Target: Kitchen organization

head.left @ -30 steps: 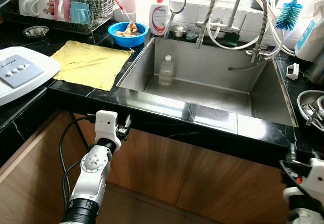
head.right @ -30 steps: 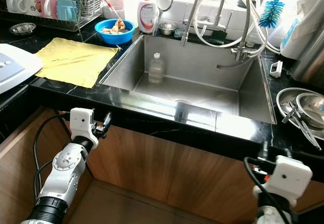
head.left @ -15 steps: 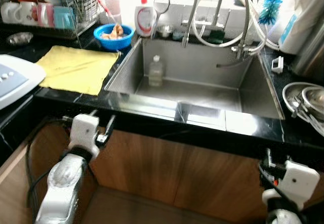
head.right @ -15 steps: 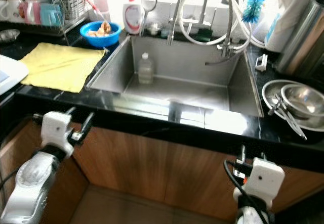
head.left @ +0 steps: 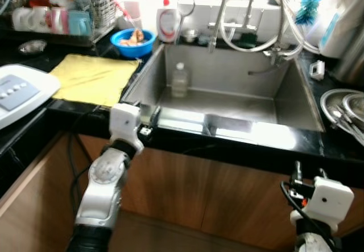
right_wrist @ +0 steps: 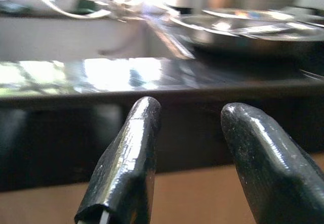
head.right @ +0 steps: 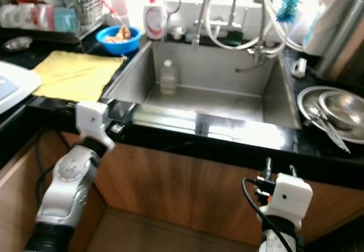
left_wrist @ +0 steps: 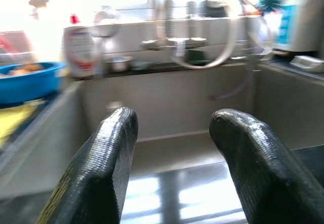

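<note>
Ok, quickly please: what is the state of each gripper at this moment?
Left gripper: open, holding nothing, at the front edge of the sink.
Right gripper: open, holding nothing, below the counter edge.
</note>
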`<state>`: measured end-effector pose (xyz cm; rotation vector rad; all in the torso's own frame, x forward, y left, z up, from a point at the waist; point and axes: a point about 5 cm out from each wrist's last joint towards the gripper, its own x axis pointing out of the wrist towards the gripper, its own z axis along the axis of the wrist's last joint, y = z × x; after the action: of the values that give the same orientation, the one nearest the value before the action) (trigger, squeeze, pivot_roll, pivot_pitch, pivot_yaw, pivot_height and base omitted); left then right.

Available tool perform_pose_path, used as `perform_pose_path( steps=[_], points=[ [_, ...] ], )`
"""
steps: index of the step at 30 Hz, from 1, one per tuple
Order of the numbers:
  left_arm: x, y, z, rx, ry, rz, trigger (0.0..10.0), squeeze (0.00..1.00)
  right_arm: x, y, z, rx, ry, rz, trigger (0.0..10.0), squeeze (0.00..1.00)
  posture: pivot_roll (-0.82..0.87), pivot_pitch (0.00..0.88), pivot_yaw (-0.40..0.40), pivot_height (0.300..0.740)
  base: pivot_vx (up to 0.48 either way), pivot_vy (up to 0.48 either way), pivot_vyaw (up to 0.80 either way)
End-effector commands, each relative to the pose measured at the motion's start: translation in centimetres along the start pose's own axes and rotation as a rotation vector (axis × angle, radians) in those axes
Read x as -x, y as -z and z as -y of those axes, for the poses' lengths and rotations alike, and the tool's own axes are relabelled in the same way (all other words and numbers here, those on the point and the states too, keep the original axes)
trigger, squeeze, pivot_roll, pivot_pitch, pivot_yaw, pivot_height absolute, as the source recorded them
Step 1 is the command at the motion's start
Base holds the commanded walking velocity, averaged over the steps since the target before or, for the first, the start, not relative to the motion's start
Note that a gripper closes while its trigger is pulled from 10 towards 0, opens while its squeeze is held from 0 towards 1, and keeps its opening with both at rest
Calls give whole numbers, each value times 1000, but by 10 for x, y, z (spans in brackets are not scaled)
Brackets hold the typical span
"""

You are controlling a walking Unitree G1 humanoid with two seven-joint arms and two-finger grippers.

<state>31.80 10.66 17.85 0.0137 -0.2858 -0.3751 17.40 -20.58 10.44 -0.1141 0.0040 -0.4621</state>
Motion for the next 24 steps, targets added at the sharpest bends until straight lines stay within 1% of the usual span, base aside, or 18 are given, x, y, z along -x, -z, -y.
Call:
perform_pose_path(
  steps=[1,3,5,6,7,8,9,10,11,15,16,17,18,19,24],
  points=[
    [-8,2,4,12,14,-1,10000,0,-3,-13,9,9,69,55,10000,0,-114,0,28,740,0,0,0],
    [-13,1,6,18,26,6,10000,0,-6,-19,13,12,89,77,10000,0,-117,0,28,740,0,0,0],
    [-13,1,6,18,26,6,10000,0,-6,-19,13,12,89,77,10000,0,-117,0,28,740,0,0,0],
    [-14,3,6,16,22,-1,10000,0,-11,-22,16,-3,99,88,10000,0,-125,0,23,740,0,0,0],
    [-14,5,5,11,16,-6,10000,0,-16,-26,18,-23,111,102,10000,1000,-119,0,18,740,0,0,0],
    [-14,7,5,9,11,-10,10000,0,-22,-30,20,-30,107,118,10000,1000,-110,0,9,740,0,0,0],
    [-14,7,5,9,11,-10,10000,0,-22,-30,20,-30,107,118,10000,1000,-110,0,9,740,0,0,0],
    [-13,9,4,-1,7,-9,10000,0,-30,-36,21,-32,96,142,10000,1000,-100,0,2,740,0,0,0],
    [-13,9,3,-1,1,-8,10000,0,-33,-39,22,-31,94,152,10000,1000,-94,0,-4,740,0,0,0],
    [-12,10,0,-5,-19,-7,10000,0,-41,-43,24,-44,103,161,10000,1000,-88,0,-12,740,0,0,0],
    [-12,10,0,-6,-21,-6,10000,0,-42,-43,24,-45,104,161,10000,945,-86,0,-12,740,0,0,0],
    [-13,10,0,-7,-22,-5,10000,0,-45,-43,24,-34,99,153,10000,945,-83,0,-11,740,0,0,0],
    [-13,10,0,-8,-22,-3,10000,0,-46,-42,24,-28,98,148,10000,420,-82,0,-10,740,0,0,0],
    [-14,10,0,-8,-21,-1,10000,0,-48,-43,24,-28,99,147,10000,0,-79,0,-7,740,0,0,0],
    [-15,9,1,-21,-1,6,10000,0,-59,-49,22,-55,109,153,10000,0,-81,0,-2,740,0,0,0]
  ],
)
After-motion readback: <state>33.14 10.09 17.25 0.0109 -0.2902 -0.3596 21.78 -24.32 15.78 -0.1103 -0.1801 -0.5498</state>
